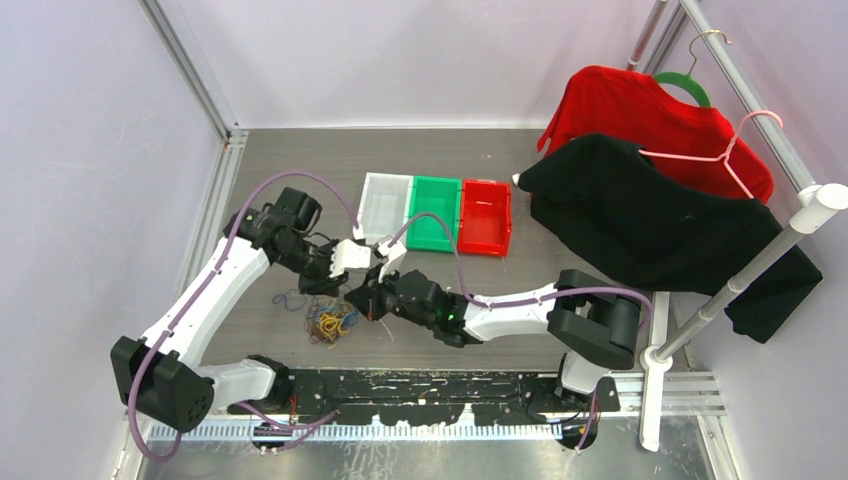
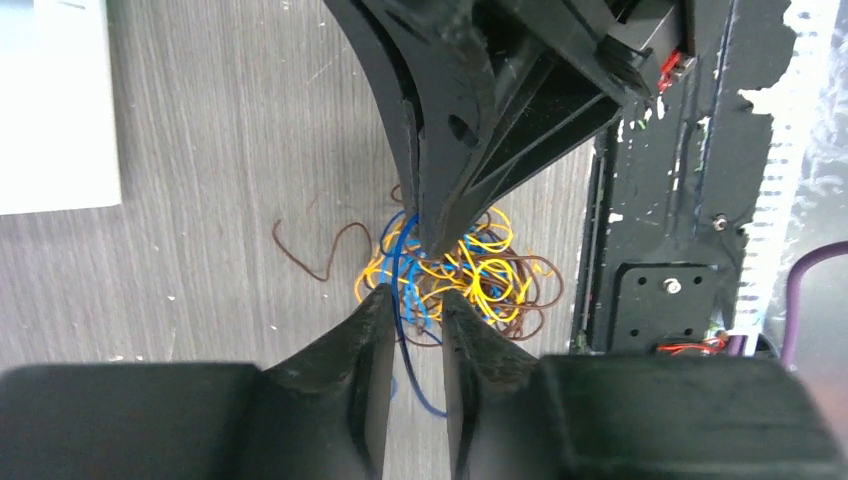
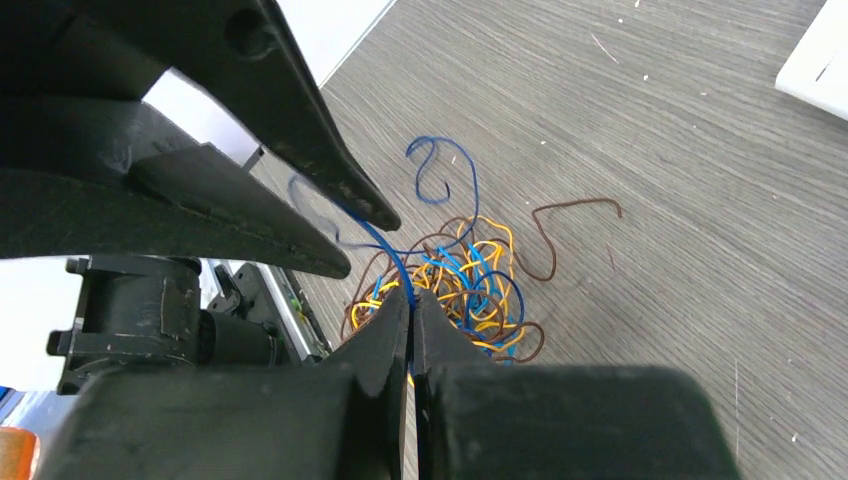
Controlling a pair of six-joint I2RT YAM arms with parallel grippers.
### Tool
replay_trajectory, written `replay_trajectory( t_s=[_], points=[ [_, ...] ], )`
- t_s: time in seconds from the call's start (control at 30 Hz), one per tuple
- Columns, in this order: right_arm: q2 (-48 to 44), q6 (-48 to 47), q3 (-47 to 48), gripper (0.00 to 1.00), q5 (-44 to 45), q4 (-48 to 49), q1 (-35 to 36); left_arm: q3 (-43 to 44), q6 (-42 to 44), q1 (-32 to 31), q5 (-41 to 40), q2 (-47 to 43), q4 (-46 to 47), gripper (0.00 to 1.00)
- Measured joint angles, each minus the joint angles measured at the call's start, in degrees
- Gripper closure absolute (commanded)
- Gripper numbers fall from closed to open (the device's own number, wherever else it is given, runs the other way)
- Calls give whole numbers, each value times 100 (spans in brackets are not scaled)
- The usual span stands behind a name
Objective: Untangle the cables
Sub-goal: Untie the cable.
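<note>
The cables (image 1: 328, 322) lie in a tangle of blue, orange-yellow and brown wires on the grey table, just in front of both grippers. The tangle shows in the left wrist view (image 2: 470, 275) and the right wrist view (image 3: 470, 290). My right gripper (image 3: 411, 295) is shut on a blue cable (image 3: 385, 250) just above the tangle. That blue cable (image 2: 408, 330) runs up through the gap of my left gripper (image 2: 415, 300), whose jaws stand apart and do not pinch it. In the top view the left gripper (image 1: 338, 285) and the right gripper (image 1: 360, 300) nearly meet.
A white bin (image 1: 385, 205), a green bin (image 1: 433, 212) and a red bin (image 1: 485, 217) stand in a row behind the grippers. A black garment (image 1: 640, 215) and a red shirt (image 1: 650, 115) hang on a rack at the right. A loose brown cable (image 2: 315, 255) lies beside the tangle.
</note>
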Motion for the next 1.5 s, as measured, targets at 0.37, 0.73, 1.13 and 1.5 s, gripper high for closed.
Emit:
replay_trajectory(
  t_s=[0.37, 0.73, 1.13, 1.5],
  points=[
    [-2, 96, -122, 66, 468, 197, 0, 267, -1222, -9, 70, -391, 269, 100],
    [-2, -162, -39, 59, 1714, 428, -17, 1491, -2903, -142, 887, -686, -50, 100],
    [-400, -55, -466, 51, 1698, 518, -31, 1572, -3353, -203, 927, -728, -68, 100],
    [-1274, -59, -1340, 44, 916, 640, 90, 1314, -3606, -262, 621, -1056, 111, 100]
  ],
)
